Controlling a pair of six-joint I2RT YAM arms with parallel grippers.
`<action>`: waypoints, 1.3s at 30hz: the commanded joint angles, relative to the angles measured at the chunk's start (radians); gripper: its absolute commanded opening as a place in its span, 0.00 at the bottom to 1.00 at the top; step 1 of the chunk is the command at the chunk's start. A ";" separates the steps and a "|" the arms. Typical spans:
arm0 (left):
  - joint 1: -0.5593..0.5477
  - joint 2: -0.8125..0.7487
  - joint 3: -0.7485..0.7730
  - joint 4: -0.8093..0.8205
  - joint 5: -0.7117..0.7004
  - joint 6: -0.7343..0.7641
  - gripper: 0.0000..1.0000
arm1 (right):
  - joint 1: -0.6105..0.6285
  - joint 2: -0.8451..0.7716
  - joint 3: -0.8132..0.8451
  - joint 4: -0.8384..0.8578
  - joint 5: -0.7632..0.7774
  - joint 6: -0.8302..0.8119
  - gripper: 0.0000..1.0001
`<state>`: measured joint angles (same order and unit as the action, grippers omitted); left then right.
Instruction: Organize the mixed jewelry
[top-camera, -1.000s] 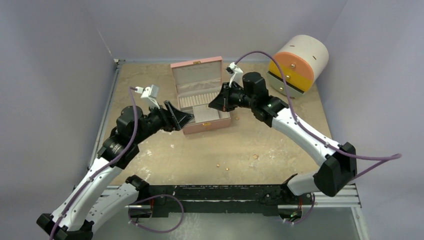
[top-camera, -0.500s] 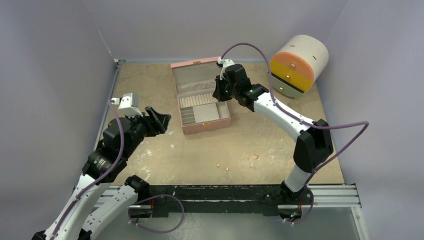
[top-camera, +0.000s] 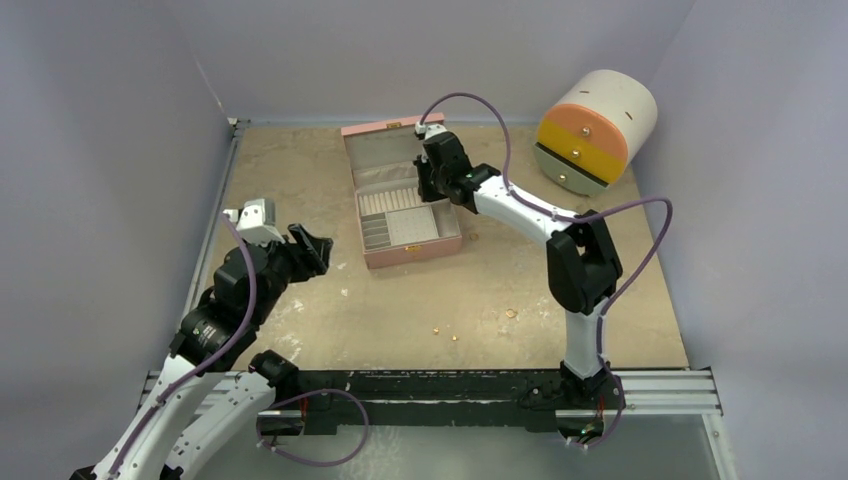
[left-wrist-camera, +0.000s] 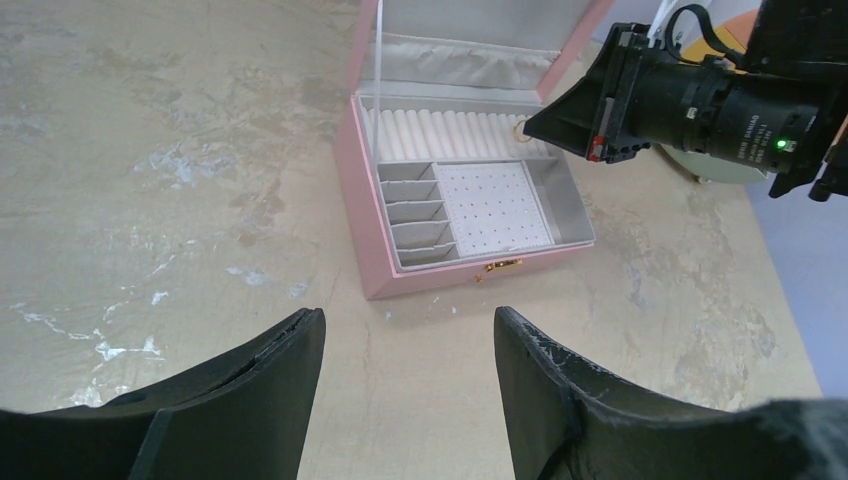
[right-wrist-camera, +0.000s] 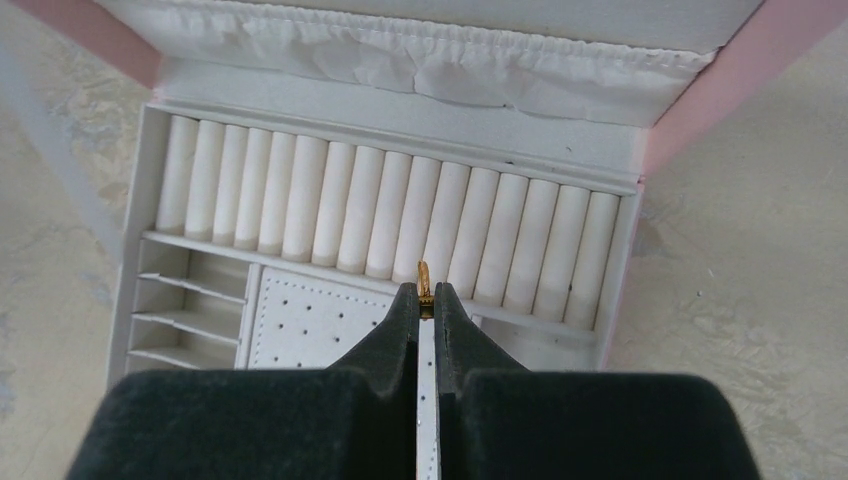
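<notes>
Reaches with the right arm from the near rail, elbow bent up high, forearm stretched far and left, low over the open pink box (top-camera: 410, 252). Pinches a small gold ring (right-wrist-camera: 423, 274) edge-on in the right gripper (right-wrist-camera: 423, 296), tips almost together, over the row of white rolls (right-wrist-camera: 300, 200) along the far side of the tray, a little right of its middle. Cannot tell whether touching a roll. Holds the left arm folded low on the left, well apart from the box, with the left gripper (left-wrist-camera: 408, 320) aimed at it, jaws spread fairly wide around nothing. Elsewhere, shows loose gold pieces (top-camera: 510, 313) on the table (top-camera: 300, 160), three nearer than the box, one just beside its right wall.
</notes>
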<state>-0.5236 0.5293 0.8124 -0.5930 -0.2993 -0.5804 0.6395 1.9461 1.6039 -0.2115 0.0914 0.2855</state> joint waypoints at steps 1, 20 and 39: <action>0.005 -0.012 -0.003 0.038 -0.033 0.031 0.62 | 0.012 0.029 0.078 0.046 0.062 -0.003 0.00; 0.005 -0.019 -0.006 0.033 -0.050 0.024 0.62 | 0.018 0.141 0.088 0.050 0.138 0.025 0.00; 0.005 -0.009 -0.007 0.032 -0.049 0.023 0.62 | 0.017 0.219 0.056 0.071 0.127 0.058 0.03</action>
<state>-0.5236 0.5156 0.8051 -0.5934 -0.3382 -0.5793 0.6544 2.1384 1.6825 -0.1635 0.2249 0.3149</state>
